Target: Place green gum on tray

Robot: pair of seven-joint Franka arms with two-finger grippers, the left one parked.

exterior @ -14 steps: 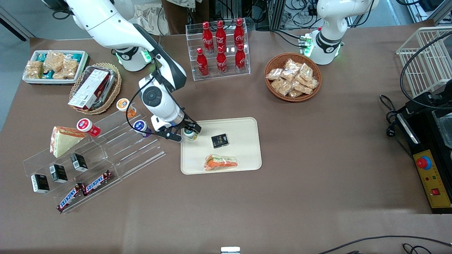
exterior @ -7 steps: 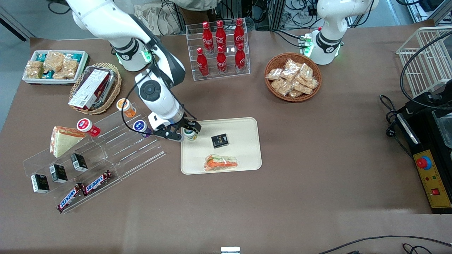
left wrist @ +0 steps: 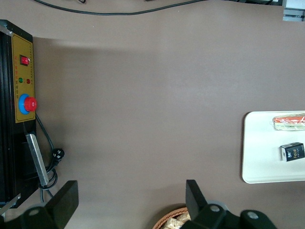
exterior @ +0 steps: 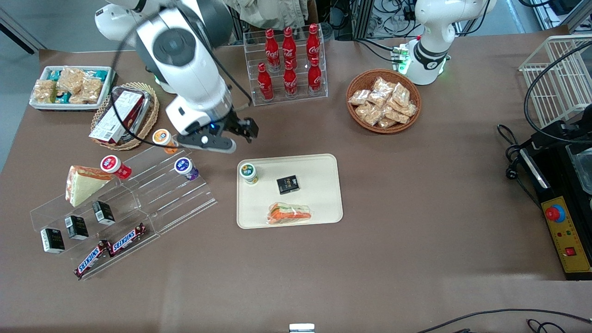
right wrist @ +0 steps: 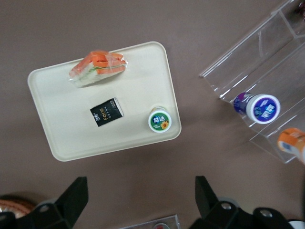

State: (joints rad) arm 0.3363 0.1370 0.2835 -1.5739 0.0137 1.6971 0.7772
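Observation:
The green gum (exterior: 248, 172) stands upright on the cream tray (exterior: 319, 169), in the tray's corner nearest the clear stepped rack. It also shows in the right wrist view (right wrist: 160, 120), with its green-rimmed lid up, on the tray (right wrist: 57, 124). My right gripper (exterior: 244, 130) is open and empty, raised well above the table, almost straight above the gum. In the wrist view its fingers (right wrist: 71, 195) stand wide apart over bare table.
On the tray lie a black packet (exterior: 287, 184) and a wrapped sandwich (exterior: 289, 213). A clear stepped rack (exterior: 152, 189) beside the tray holds purple-lidded (exterior: 185, 167), orange-lidded (exterior: 163, 138) and red-lidded (exterior: 114, 166) bottles. A cola bottle rack (exterior: 286, 64) and a snack basket (exterior: 383, 101) stand farther back.
The gripper has risen up and away from the tray. The gum stays standing on the tray.

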